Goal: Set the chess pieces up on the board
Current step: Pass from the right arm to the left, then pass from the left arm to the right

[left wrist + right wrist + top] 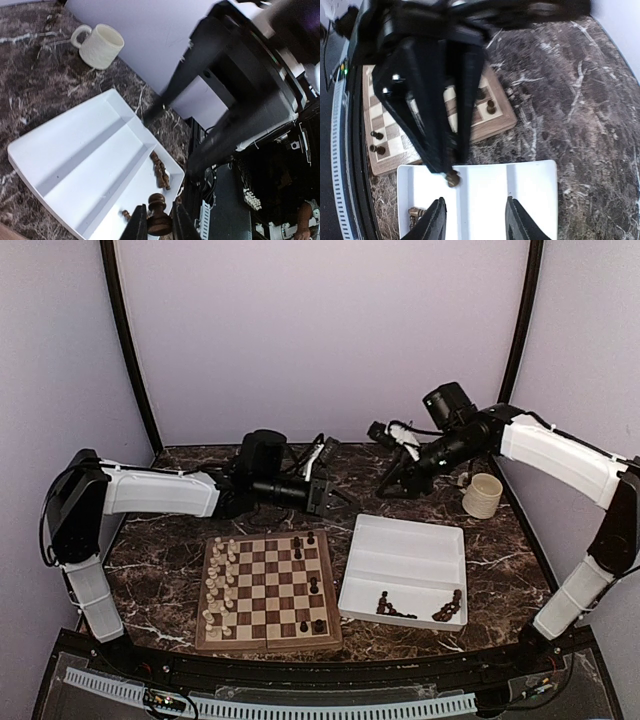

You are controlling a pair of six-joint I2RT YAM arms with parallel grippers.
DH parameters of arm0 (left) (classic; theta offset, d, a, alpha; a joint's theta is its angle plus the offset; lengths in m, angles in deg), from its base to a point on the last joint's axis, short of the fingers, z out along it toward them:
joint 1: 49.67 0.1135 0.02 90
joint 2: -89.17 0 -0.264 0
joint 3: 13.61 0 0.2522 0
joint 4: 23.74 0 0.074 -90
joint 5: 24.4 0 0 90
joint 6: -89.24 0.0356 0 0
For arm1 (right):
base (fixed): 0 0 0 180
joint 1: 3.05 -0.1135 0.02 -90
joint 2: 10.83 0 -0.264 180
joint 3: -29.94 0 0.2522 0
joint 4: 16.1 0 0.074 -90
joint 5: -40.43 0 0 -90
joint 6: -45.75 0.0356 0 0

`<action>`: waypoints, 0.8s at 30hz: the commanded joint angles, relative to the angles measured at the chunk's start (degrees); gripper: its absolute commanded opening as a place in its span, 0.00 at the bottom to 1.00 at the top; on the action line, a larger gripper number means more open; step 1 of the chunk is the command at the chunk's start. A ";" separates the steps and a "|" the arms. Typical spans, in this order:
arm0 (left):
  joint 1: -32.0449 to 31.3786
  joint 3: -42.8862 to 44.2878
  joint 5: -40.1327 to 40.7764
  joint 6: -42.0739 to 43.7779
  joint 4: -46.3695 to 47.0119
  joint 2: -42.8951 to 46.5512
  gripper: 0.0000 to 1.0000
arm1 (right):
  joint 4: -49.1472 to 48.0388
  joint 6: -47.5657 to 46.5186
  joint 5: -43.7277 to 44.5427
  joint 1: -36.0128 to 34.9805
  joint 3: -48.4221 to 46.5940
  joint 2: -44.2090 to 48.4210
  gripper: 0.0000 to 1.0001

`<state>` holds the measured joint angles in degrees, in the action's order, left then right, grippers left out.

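My left gripper is shut on a dark brown chess piece, held in the air over the tray's board-side edge. The piece also shows in the right wrist view at the tips of the left fingers. My right gripper is open and empty, held above the tray's far side. The board lies at the front left. Cream chess pieces fill its left two columns. A few dark pieces stand on its right side. More dark pieces lie in the tray.
A white divided tray lies right of the board, with a second heap of dark pieces in its near right corner. A cream mug stands behind the tray on the right. Purple walls close in the dark marble table.
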<state>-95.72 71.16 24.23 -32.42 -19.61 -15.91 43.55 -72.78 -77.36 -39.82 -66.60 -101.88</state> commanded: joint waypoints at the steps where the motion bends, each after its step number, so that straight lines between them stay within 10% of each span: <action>1: -0.01 -3.29 5.07 1.05 11.07 7.24 0.10 | -10.21 15.52 -27.17 11.26 2.79 3.29 0.42; 11: 0.00 -4.97 10.34 0.72 21.50 8.51 0.10 | -38.04 46.93 -46.38 12.10 12.90 -0.23 0.43; 24: -0.62 -2.73 7.68 -0.94 22.00 5.11 0.09 | -50.14 57.20 -47.13 11.73 15.04 -1.38 0.41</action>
<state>-95.72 66.65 33.35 -32.99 0.62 -10.11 -0.73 -19.21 -123.24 -27.80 -51.92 -102.89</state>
